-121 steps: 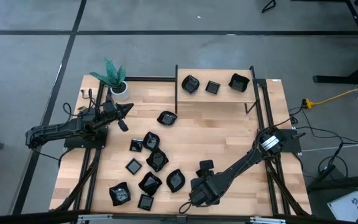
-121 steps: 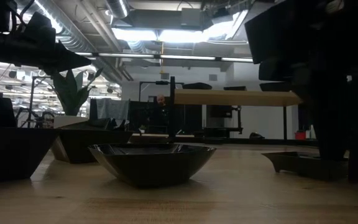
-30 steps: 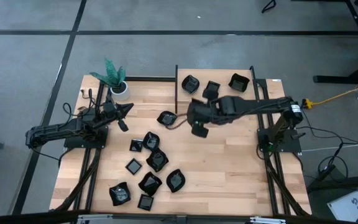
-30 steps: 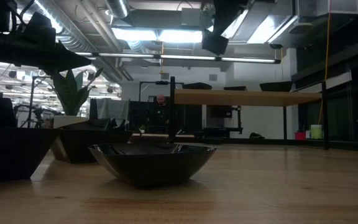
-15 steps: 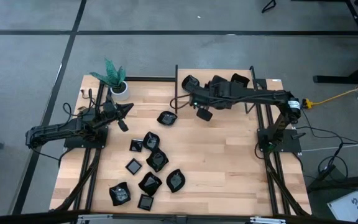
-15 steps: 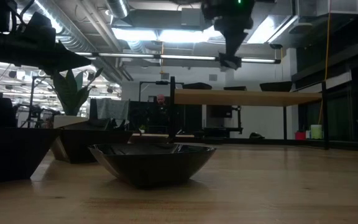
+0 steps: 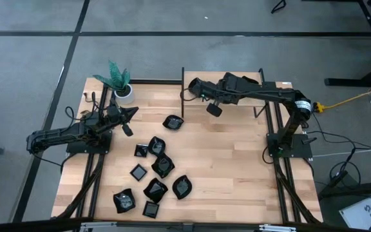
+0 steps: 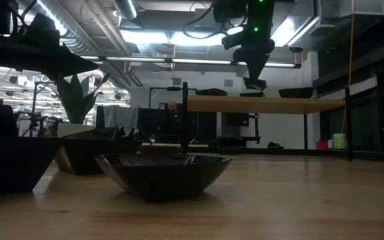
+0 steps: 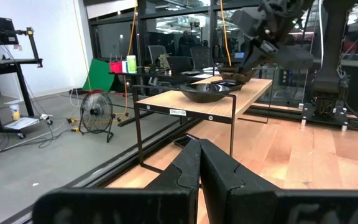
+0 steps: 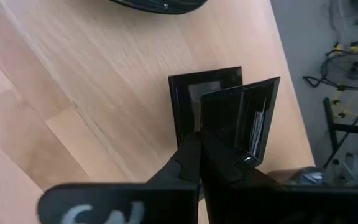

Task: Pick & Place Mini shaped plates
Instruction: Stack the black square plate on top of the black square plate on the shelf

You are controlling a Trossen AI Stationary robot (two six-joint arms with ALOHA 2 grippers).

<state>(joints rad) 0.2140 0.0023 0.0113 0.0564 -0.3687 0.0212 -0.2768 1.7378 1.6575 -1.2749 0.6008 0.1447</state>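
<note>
Since a moment ago the right arm has swung from mid-table up over the raised wooden shelf [image 7: 237,98], where black plates already sit. The right gripper [image 10: 199,142] hovers there, jaws clamped on a small square plate [image 10: 241,121] above another square dish [image 10: 188,93]. More mini plates [image 7: 154,167] scatter the table. The left gripper [image 9: 199,149], closed and empty, waits near the potted plant [image 7: 118,80].

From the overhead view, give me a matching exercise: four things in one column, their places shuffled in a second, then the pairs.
1. right hand
2. left hand
3. potted plant
4. leaf-shaped plate

A. table's far left corner
B. over the raised shelf
C. near edge, in the plate cluster
D. just in front of the plant

Pairs: 1-B, 2-D, 3-A, 4-C
</note>
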